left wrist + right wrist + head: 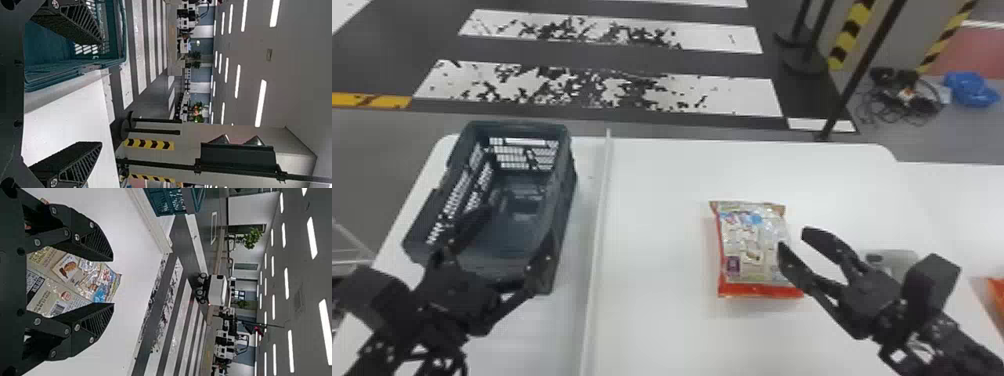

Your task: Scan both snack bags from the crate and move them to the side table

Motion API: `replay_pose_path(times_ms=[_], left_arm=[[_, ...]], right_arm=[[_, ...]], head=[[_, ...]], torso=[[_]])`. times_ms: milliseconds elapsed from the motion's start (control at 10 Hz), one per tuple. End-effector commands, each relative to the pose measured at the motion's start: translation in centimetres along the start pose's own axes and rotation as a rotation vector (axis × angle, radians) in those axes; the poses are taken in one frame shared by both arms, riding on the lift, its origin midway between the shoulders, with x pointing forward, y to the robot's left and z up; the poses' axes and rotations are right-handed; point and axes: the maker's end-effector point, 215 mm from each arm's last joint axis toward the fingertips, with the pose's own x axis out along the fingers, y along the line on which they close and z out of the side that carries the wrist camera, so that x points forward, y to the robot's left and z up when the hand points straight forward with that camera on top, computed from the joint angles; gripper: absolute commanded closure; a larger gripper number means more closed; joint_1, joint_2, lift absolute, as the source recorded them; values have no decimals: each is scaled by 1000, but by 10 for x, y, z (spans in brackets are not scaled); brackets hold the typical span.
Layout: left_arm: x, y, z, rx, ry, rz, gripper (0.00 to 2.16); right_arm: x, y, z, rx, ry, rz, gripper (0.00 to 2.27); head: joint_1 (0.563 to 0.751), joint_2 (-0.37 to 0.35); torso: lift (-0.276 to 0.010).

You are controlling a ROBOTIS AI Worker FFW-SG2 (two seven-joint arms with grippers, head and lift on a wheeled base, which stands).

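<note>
Both our end effectors stand open, one at the crate and one at a snack bag.

In the head view, we have our left end effector (pixel 516 233) at the near part of the dark crate (pixel 563 215), its fingers wide apart with nothing between them; one reaches over the inside, the other is by the side wall nearer the bag. Our right end effector (pixel 794 240) is at the right side of the snack bag (pixel 754 245), fingers apart, one tip overlapping its edge; we cannot tell whether they touch. The bag lies flat on the white tabletop (pixel 657 220), across a raised pale strip (pixel 597 225) from the crate. At the far right we see part of an orange-red packet (pixel 997 295), and behind our right end effector a grey object (pixel 897 260), partly hidden.
</note>
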Motion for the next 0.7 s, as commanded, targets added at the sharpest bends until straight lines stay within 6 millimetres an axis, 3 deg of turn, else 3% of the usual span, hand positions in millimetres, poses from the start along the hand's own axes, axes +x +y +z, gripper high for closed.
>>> replay_pose_path(times_ms=[0, 100, 200, 300, 600], left_arm=[[0, 0, 0, -1, 0, 1, 83], [0, 0, -1, -2, 1, 2, 83], [0, 0, -2, -3, 3, 2, 83], [0, 0, -2, -1, 3, 2, 83], [-3, -1, -3, 0, 7, 0, 83]], right_arm=[[14, 4, -6, 39, 30, 15, 1831], [25, 11, -15, 67, 75, 33, 2010], [37, 16, -16, 74, 81, 49, 2030], [50, 22, -30, 109, 137, 65, 2253], [85, 26, -41, 104, 167, 81, 2253]], head=[[695, -64], [695, -54], [695, -43], [695, -29], [695, 2]], torso=[[-75], [-75], [-75], [-75], [-75]])
